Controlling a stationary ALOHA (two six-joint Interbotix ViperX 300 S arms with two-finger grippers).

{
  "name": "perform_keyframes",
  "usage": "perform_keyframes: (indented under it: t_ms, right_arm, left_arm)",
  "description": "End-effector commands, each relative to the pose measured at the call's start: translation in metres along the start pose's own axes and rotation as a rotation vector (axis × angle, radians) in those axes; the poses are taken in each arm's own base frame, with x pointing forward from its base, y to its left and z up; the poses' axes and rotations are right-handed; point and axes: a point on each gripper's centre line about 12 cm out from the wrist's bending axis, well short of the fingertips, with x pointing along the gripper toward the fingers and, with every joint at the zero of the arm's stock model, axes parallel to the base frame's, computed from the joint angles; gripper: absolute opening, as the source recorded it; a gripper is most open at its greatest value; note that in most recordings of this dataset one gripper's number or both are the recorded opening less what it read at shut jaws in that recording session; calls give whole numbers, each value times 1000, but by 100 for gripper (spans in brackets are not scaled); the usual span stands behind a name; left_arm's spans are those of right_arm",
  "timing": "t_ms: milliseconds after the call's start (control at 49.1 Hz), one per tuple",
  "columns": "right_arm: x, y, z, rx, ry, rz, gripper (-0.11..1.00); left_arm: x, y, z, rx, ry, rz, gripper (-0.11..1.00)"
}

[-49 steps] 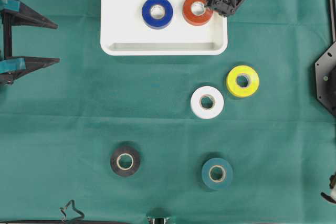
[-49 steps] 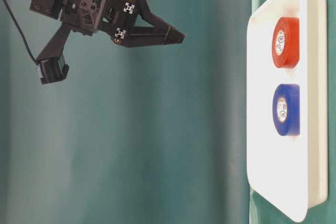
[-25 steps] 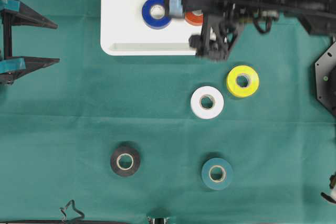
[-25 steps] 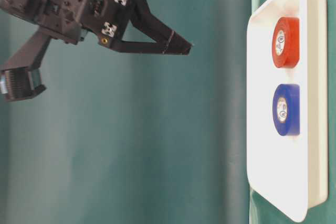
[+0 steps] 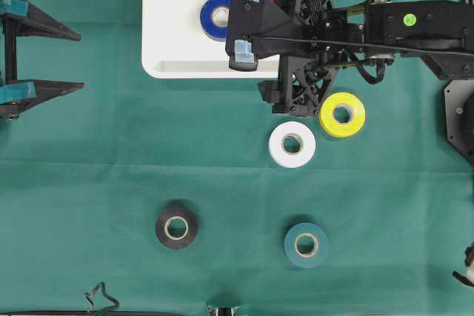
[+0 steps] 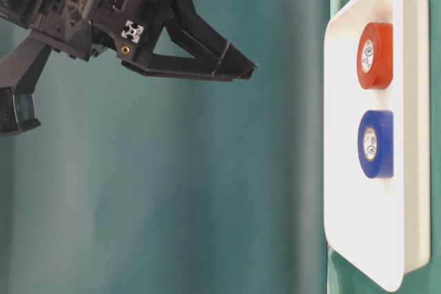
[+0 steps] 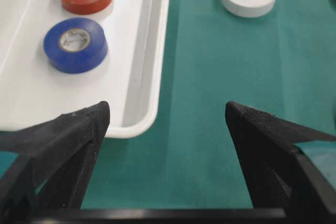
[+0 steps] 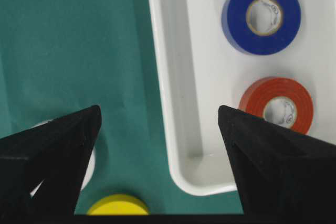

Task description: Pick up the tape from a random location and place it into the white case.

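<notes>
Green cloth covers the whole worktop [image 5: 96, 175], and on it the loose rolls wait. Nearest to the working arm are two: a flat white roll of tape [image 5: 292, 143] and a flat yellow roll of tape [image 5: 341, 114], which lie just beside each other, below the lower right corner of the shallow white plastic case [image 5: 178, 64] in the overhead view. Both rolls lie flat with the hole facing up, so they have no long axis; an end effector can come from above at any turn of the wrist. Farther down lie a black roll of tape [image 5: 176, 226] and a dark teal roll of tape [image 5: 306, 244], well apart from the arms. Inside the case sit already a blue roll of tape [image 5: 215, 17] and an orange-red roll of tape [image 8: 276, 105].

From the white and yellow rolls going outward, the right end effector [image 5: 289, 94] hangs just above them in the picture, over the cloth near the case rim. Its two black fingers are spread wide and hold nothing. In its own wrist view the yellow roll is cut off by the bottom edge, and the white roll shows at the left, partly hidden behind the left finger. The left end effector [image 7: 167, 113] is also spread and empty, and stays far at the left edge, so I judge the right arm is the one to take the next roll.
</notes>
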Motion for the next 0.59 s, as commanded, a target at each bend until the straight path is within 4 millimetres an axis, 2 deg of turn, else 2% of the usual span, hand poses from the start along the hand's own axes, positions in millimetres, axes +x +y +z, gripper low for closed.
perform_keyframes:
  t_ms: [0,183,570]
  right_arm:
    - [-20,-1,6,3,-63,11,87]
    - [-39,-5,-4,9,-132,31,87]
    - [-81,-16,-46,19,-330,85,87]
  left_arm:
    - [1,0,4,-2,-8,-1,97]
    - [1,0,4,-2,-9,-1,97]
    - [1,0,4,-4,-9,-2,97]
